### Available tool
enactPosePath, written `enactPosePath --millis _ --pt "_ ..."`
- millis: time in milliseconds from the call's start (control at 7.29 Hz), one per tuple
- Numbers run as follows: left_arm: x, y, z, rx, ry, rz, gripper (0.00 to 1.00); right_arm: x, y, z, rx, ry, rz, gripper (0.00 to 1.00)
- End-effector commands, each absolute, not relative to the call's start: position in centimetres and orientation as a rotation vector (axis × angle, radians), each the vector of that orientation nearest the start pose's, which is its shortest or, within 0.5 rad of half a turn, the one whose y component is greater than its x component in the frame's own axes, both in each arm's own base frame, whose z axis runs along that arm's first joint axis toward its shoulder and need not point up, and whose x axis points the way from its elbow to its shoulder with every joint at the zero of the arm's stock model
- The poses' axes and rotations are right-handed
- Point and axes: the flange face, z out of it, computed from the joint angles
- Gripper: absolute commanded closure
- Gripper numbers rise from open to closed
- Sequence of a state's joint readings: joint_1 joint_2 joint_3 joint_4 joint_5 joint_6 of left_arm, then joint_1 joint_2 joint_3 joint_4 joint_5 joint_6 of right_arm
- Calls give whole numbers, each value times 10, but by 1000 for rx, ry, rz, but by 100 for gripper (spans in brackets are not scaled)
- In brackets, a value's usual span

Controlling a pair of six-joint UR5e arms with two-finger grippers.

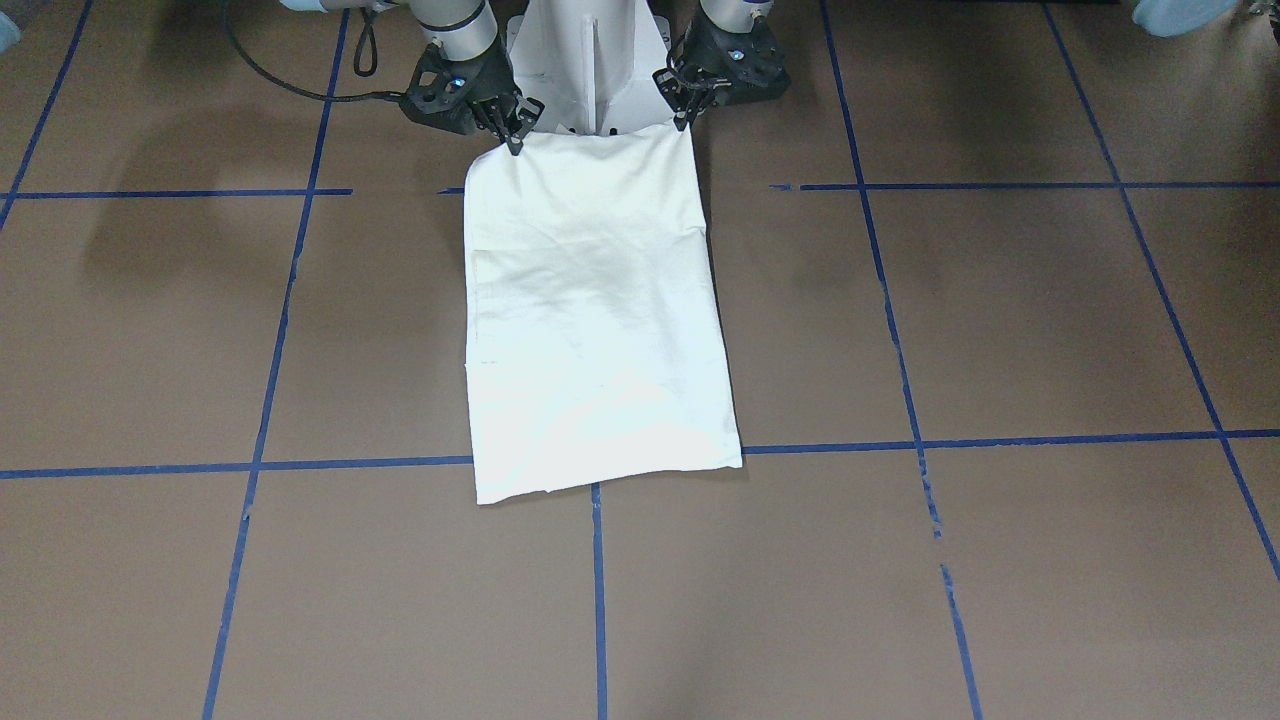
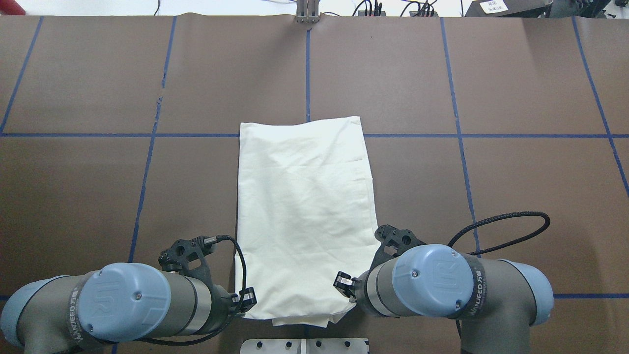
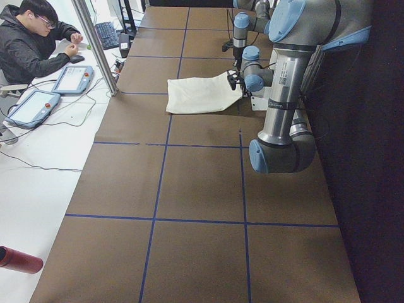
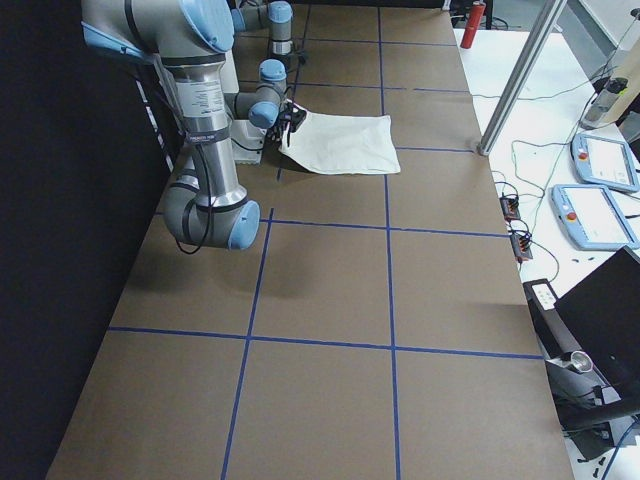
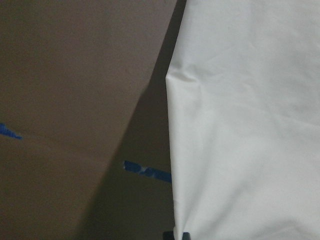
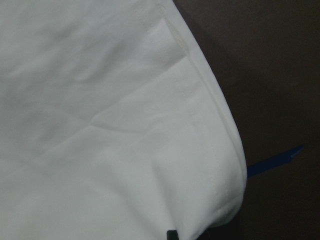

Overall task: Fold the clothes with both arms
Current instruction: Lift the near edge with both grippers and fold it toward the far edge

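Note:
The clothes are one cream shirt point(image 1: 600, 320), folded into a long plain rectangle on the brown table, with no print showing. It lies lengthwise from the robot's base toward the table's middle point(image 2: 304, 211). My left gripper point(image 1: 685, 120) is shut on the near corner on its side, and my right gripper point(image 1: 515, 140) is shut on the other near corner. In the overhead view the left gripper point(image 2: 247, 298) and right gripper point(image 2: 344, 283) flank the shirt's near edge. Both wrist views show the cloth point(image 5: 245, 125) point(image 6: 110, 125) raised slightly, casting a shadow on the table.
The white pedestal base point(image 1: 595, 60) stands just behind the shirt's near edge. A black cable point(image 2: 506, 231) loops beside the right arm. Blue tape lines point(image 1: 900, 440) grid the table. A seated person point(image 3: 31, 44) and teach pendants point(image 4: 600, 215) are off the far side.

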State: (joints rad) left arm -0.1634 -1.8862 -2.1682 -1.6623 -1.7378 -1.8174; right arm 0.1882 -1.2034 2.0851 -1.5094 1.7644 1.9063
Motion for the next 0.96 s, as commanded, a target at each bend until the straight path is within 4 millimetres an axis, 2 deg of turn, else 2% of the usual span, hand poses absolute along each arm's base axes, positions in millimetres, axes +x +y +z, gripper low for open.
enactPosePath --millis 0,137,411,549,823 --pt "482 -195 219 -199 1006 -280 100 -501 -231 225 -230 -1004 407 100" --pt "475 -203 212 -178 1025 -266 100 -495 -254 227 -209 -1006 448 100" --pt "451 -258 198 -80 1063 -292 100 -468 -308 222 -130 -1045 484 100" --pt "437 -296 185 -17 1080 -310 100 -471 -340 220 -137 -1036 512 100" --pt "459 -387 186 32 1023 -353 100 -490 -413 223 -131 -989 531 100"
